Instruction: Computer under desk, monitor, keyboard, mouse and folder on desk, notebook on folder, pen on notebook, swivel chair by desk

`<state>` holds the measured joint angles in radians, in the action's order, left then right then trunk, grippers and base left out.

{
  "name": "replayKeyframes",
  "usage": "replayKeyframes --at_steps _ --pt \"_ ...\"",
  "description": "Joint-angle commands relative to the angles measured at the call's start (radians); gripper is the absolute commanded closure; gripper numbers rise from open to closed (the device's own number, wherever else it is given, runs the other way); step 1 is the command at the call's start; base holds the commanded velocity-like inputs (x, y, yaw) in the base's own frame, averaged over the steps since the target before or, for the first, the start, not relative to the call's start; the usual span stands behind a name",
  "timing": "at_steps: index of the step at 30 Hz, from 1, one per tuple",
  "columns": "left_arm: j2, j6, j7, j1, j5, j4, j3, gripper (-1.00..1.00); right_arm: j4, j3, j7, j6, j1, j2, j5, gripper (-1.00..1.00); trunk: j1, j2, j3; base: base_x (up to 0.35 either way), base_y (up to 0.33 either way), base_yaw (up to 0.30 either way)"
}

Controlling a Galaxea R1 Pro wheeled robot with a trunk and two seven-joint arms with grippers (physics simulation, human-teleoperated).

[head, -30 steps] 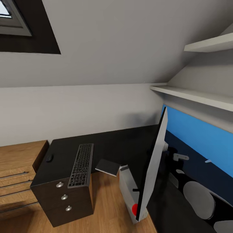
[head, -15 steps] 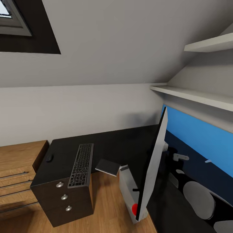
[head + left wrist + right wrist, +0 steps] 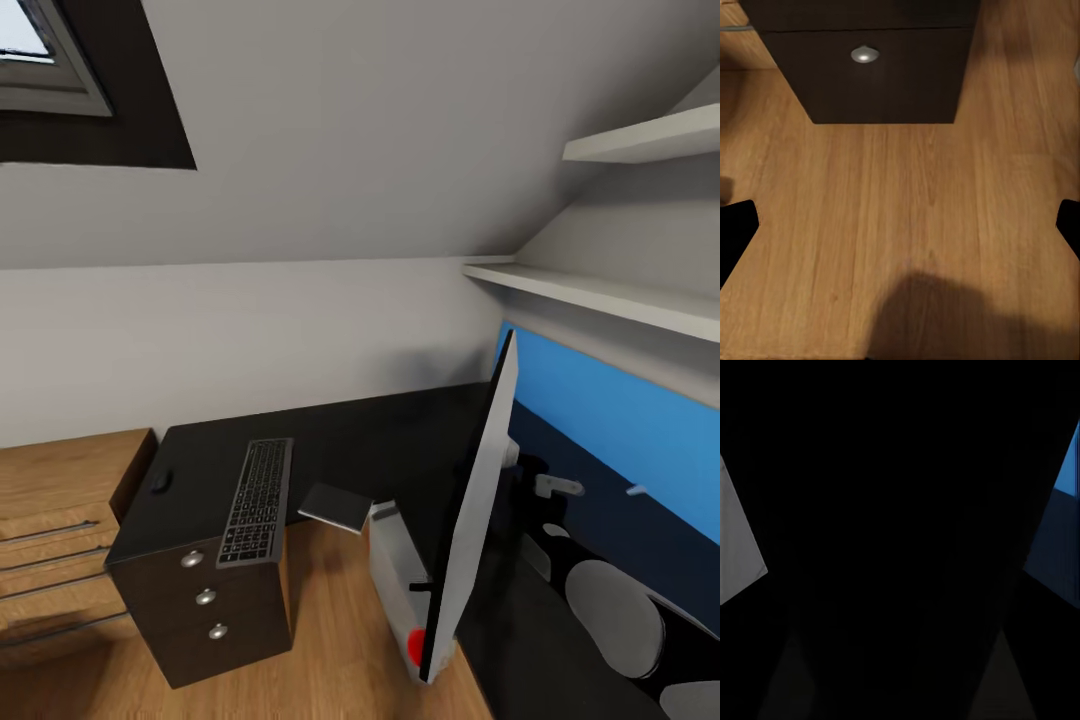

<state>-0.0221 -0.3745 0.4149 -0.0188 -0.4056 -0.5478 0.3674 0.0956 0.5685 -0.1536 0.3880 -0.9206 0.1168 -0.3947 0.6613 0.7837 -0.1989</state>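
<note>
The black desk point(image 3: 390, 440) runs along the wall, and its drawer unit point(image 3: 205, 600) with round knobs stands at the left end. The keyboard point(image 3: 255, 490) lies on that end, with the small mouse point(image 3: 160, 482) beside it. The grey notebook point(image 3: 335, 507) overhangs the desk's inner edge. I see the monitor point(image 3: 480, 500) edge-on in my right gripper. The light-grey computer point(image 3: 392, 575) stands on the floor below it. My left gripper point(image 3: 900, 225) is open over the wood floor, facing the drawer unit point(image 3: 866, 71). The right wrist view is almost black.
A light-wood chest of drawers point(image 3: 50, 530) stands left of the desk. White shelves point(image 3: 610, 295) and a blue wall panel point(image 3: 620, 430) are above the right wing. A skylight point(image 3: 50, 60) is in the sloped wall. Wood floor point(image 3: 330, 640) lies between drawer unit and computer.
The whole head picture has shifted a little, so the camera has moved. The things on the desk lie where they were.
</note>
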Motion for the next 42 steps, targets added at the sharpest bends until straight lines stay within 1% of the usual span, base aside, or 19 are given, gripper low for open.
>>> replayKeyframes --at_steps 1,25,35,42 --pt "0.001 -0.005 0.007 -0.001 -0.010 0.000 0.008 -1.00 -0.002 -0.007 -0.005 0.003 -0.001 0.000 -0.012 1.00 0.000 0.001 -0.001 -0.298 0.063 0.000" --pt "0.001 -0.004 0.006 -0.001 -0.010 0.000 0.009 -1.00 -0.002 -0.007 -0.004 0.006 -0.001 0.000 -0.012 1.00 0.000 0.001 -0.001 -0.328 0.006 0.000" --pt "0.001 -0.004 0.005 -0.001 -0.010 0.000 0.010 -1.00 -0.002 -0.007 -0.004 0.006 -0.001 0.000 -0.012 1.00 0.000 0.001 -0.001 -0.330 -0.129 0.000" --pt "0.001 -0.004 0.005 -0.001 -0.010 0.000 0.010 -1.00 -0.002 -0.007 -0.004 0.007 -0.001 0.000 -0.012 1.00 0.000 0.001 -0.001 -0.258 -0.229 0.000"
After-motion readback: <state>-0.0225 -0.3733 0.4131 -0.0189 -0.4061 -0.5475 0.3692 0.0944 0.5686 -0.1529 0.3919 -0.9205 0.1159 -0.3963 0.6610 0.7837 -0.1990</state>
